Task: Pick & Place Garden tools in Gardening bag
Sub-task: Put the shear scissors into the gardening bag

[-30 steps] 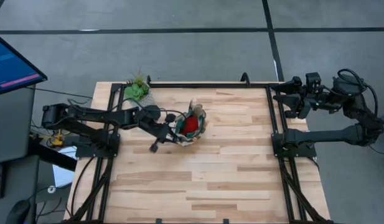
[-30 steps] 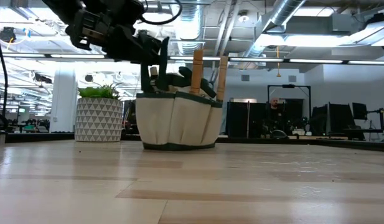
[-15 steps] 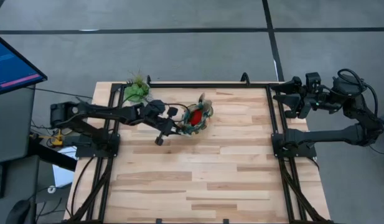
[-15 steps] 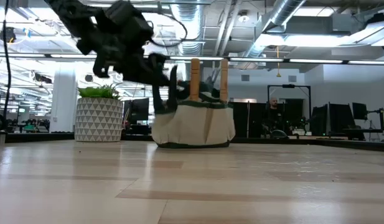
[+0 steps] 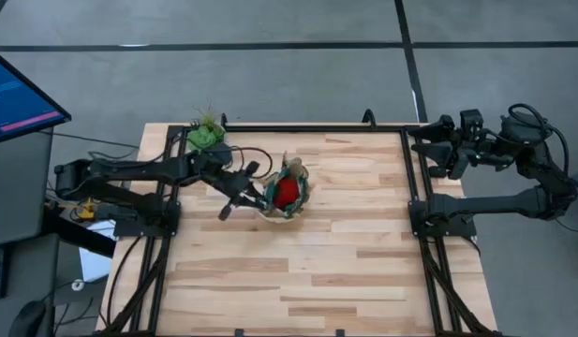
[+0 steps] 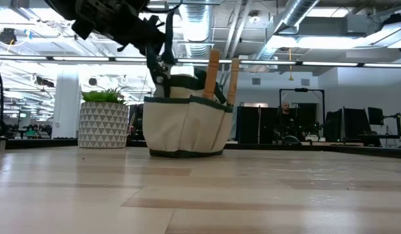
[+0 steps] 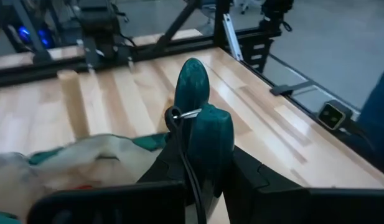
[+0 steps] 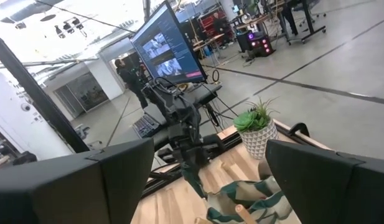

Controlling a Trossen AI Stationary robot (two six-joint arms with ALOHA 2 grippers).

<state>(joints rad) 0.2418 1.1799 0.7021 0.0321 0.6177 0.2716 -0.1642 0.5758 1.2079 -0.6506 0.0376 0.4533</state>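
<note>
The gardening bag [image 5: 285,191], beige with a green rim, stands on the table's far middle part; it also shows in the low view [image 6: 187,123]. A red item [image 5: 286,190] lies inside it, and two wooden tool handles [image 6: 210,71] stick up out of it. My left gripper [image 5: 254,193] is at the bag's left rim, above it, shut on dark green-handled pruning shears [image 7: 203,127]. My right gripper [image 8: 204,180] is open and empty, parked beyond the table's far right corner [image 5: 438,150]. My left gripper pinches the pruning shears between its two fingers [image 7: 170,168], on the two closed handles' lower part [image 7: 207,163]. The handles' free ends [image 7: 193,78] point away from the gripper, slanting down over the bag's left rim. The shears are lifted clear of the table.
A green plant in a whitish patterned pot [image 5: 206,138] stands at the table's far left corner, close behind the left arm; it also shows in the low view [image 6: 103,123]. The light wooden table top [image 5: 345,253] stretches toward the near and right edges.
My left gripper, holding the shears, first pressed in low against the bag's left rim and shoved the bag toward the far right. It has then drawn back toward the left and risen. The bag has slid back to about where it stood before.
</note>
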